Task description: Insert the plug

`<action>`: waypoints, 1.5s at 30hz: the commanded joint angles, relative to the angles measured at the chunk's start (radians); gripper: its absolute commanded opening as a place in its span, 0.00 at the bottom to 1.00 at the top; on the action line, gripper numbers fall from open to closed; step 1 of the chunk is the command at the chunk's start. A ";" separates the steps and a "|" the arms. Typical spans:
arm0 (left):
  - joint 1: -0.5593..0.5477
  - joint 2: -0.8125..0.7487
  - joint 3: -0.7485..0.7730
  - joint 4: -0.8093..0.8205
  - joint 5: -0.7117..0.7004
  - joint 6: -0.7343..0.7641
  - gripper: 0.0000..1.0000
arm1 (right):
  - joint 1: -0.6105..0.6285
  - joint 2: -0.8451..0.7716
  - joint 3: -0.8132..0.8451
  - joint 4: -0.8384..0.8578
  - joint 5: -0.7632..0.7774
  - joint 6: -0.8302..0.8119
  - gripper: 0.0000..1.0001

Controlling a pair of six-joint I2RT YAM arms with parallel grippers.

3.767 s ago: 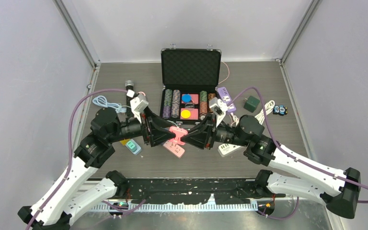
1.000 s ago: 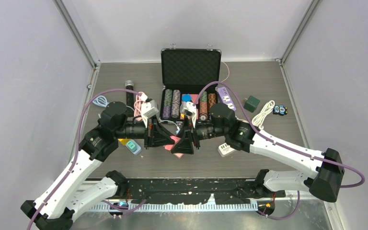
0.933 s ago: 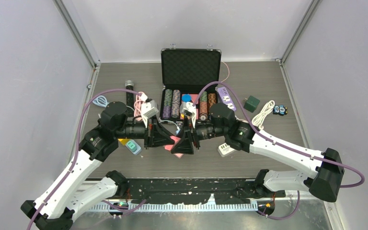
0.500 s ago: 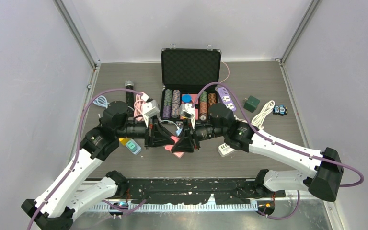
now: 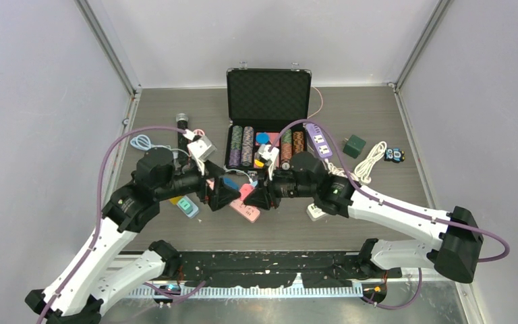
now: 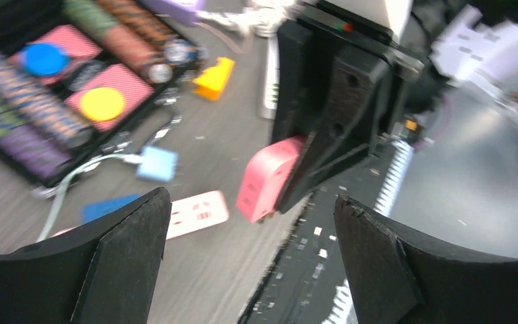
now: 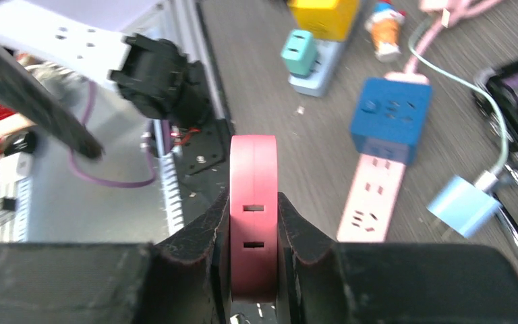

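Even bright light, soft shadows, top view sharp, left wrist view motion-blurred, right wrist background soft

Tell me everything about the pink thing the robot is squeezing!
It is a flat, rounded pink block that looks like smooth plastic, with two small slots on the narrow edge facing the right wrist camera. The right gripper is shut on it, with a black finger pressed against each broad side, so it stands on edge. It appears lifted off the table, near the pink power strip lying below. Nothing else touches it.
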 commanded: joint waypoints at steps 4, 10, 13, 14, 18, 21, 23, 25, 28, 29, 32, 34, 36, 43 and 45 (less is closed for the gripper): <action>0.000 -0.048 -0.018 -0.038 -0.656 -0.079 0.89 | 0.076 0.085 -0.028 0.023 0.405 -0.001 0.05; 0.000 -0.054 -0.084 -0.013 -0.781 -0.130 0.90 | 0.136 0.252 -0.014 0.056 0.575 -0.003 0.05; 0.001 -0.061 -0.093 -0.009 -0.806 -0.130 0.90 | 0.149 0.295 -0.014 0.061 0.609 -0.004 0.05; 0.000 -0.061 -0.095 -0.010 -0.815 -0.128 0.90 | 0.154 0.308 -0.017 0.062 0.621 -0.004 0.05; 0.001 -0.059 -0.100 -0.007 -0.826 -0.124 0.90 | 0.159 0.336 -0.024 0.076 0.626 -0.007 0.05; -0.001 -0.050 -0.098 -0.005 -0.827 -0.124 0.90 | 0.160 0.353 -0.016 0.075 0.629 -0.012 0.05; 0.000 -0.046 -0.095 -0.004 -0.827 -0.125 0.90 | 0.160 0.369 -0.007 0.069 0.627 -0.013 0.05; 0.000 -0.043 -0.093 -0.004 -0.828 -0.126 0.90 | 0.160 0.387 0.012 0.045 0.615 -0.015 0.05; 0.000 -0.040 -0.091 -0.002 -0.830 -0.125 0.91 | 0.162 0.404 0.028 0.002 0.595 -0.015 0.05; 0.000 -0.037 -0.090 -0.003 -0.830 -0.125 0.91 | 0.161 0.407 0.029 -0.004 0.590 -0.015 0.05; 0.000 -0.025 -0.084 -0.013 -0.826 -0.123 0.91 | 0.161 0.406 0.027 -0.012 0.585 -0.017 0.05; 0.000 -0.017 -0.081 -0.017 -0.822 -0.124 0.91 | 0.163 0.406 0.024 -0.013 0.578 -0.023 0.05; 0.000 -0.014 -0.077 -0.019 -0.818 -0.124 0.91 | 0.162 0.410 0.025 -0.016 0.574 -0.030 0.05; 0.000 -0.004 -0.074 -0.023 -0.811 -0.122 0.92 | 0.166 0.422 0.028 -0.035 0.567 -0.049 0.05; 0.000 -0.001 -0.073 -0.023 -0.812 -0.123 0.92 | 0.174 0.433 0.033 -0.039 0.572 -0.056 0.05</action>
